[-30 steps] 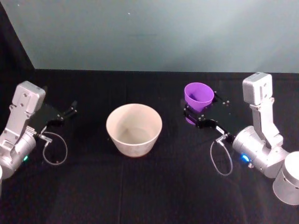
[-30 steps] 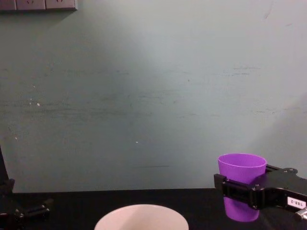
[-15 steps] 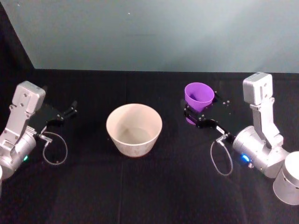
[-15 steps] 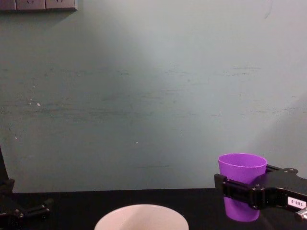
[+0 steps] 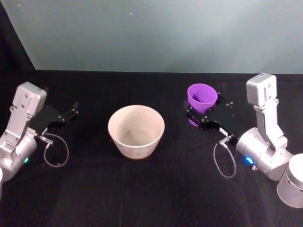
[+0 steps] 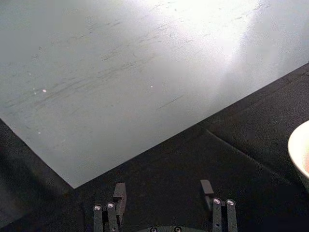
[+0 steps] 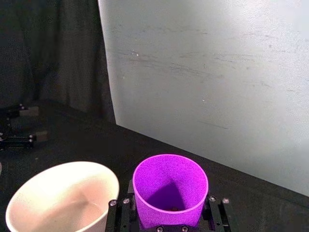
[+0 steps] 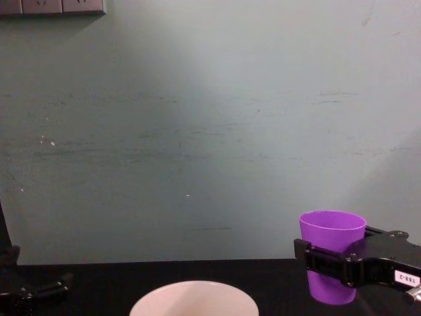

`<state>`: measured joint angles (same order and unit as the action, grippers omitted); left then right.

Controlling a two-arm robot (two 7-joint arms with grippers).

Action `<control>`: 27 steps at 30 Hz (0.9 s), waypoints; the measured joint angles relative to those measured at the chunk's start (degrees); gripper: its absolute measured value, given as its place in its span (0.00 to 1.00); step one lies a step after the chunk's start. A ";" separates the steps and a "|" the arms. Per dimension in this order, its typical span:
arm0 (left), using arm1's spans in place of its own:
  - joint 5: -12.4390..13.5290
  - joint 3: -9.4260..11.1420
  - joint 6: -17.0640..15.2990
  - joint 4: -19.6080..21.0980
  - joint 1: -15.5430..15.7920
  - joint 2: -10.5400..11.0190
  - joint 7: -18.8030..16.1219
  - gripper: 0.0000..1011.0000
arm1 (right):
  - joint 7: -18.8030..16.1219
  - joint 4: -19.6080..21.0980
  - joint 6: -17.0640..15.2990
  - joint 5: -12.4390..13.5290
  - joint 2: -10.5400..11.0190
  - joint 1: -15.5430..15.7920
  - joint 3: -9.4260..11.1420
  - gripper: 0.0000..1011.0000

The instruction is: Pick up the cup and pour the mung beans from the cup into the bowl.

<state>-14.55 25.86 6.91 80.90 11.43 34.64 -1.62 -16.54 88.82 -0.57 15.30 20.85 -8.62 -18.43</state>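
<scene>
Cup — purple, tapered, upright in right pincer

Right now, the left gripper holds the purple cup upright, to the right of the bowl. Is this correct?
Not quite: the right gripper holds the cup, as the head view shows. The left gripper is empty. The cup is upright, right of the bowl.

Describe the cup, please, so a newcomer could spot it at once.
On the black table, look right of the wide cream bowl, in the right gripper. The cup is the only purple thing there, small and much narrower than the bowl.
</scene>
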 joint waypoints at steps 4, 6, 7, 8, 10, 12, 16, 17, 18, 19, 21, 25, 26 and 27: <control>0.00 0.00 0.00 0.00 0.00 0.00 0.00 0.99 | 0.00 0.00 0.00 0.00 0.00 0.00 0.00 0.72; 0.00 0.00 0.00 0.00 0.00 0.00 0.00 0.99 | 0.00 0.00 0.00 0.00 0.00 0.00 0.00 0.72; 0.00 0.00 0.00 0.00 0.00 0.00 0.00 0.99 | 0.00 0.00 0.00 0.00 0.00 0.00 0.00 0.72; 0.00 0.00 0.00 0.00 0.00 0.00 0.00 0.99 | 0.00 0.00 0.00 0.00 0.00 0.00 0.00 0.72; 0.00 0.00 0.00 0.00 0.00 0.00 0.00 0.99 | 0.00 0.00 0.00 0.00 0.00 0.00 0.00 0.72; 0.00 0.00 0.00 0.00 0.00 0.00 0.00 0.99 | 0.00 0.00 0.00 0.00 0.00 0.00 0.00 0.72; 0.00 0.00 0.00 0.00 0.00 0.00 0.00 0.99 | 0.00 0.00 0.00 0.00 0.00 0.00 0.00 0.72; 0.00 0.00 0.00 0.00 0.00 0.00 0.00 0.99 | 0.00 0.00 0.00 0.00 0.00 0.00 0.00 0.72; 0.00 0.00 0.00 0.00 0.00 0.00 0.00 0.99 | 0.00 0.00 0.00 0.00 0.00 0.00 0.00 0.72; 0.00 0.00 0.00 0.00 0.00 0.00 0.00 0.99 | 0.00 0.00 0.00 0.00 0.00 0.00 0.00 0.72; 0.00 0.00 0.00 0.00 0.00 0.00 0.00 0.99 | 0.00 0.00 0.00 0.00 0.00 0.00 0.00 0.72; 0.00 0.00 0.00 0.00 0.00 0.00 0.00 0.99 | 0.00 -0.01 0.00 0.00 0.00 0.00 0.00 0.72; 0.00 0.00 0.00 0.00 0.00 0.00 0.00 0.99 | 0.00 0.00 0.00 0.00 0.00 0.00 0.00 0.72; 0.00 0.00 0.00 0.00 0.00 0.00 0.00 0.99 | 0.00 -0.01 0.00 0.00 0.00 0.00 0.00 0.72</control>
<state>-14.55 25.86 6.91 80.90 11.43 34.64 -1.62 -16.54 88.82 -0.56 15.30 20.85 -8.62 -18.43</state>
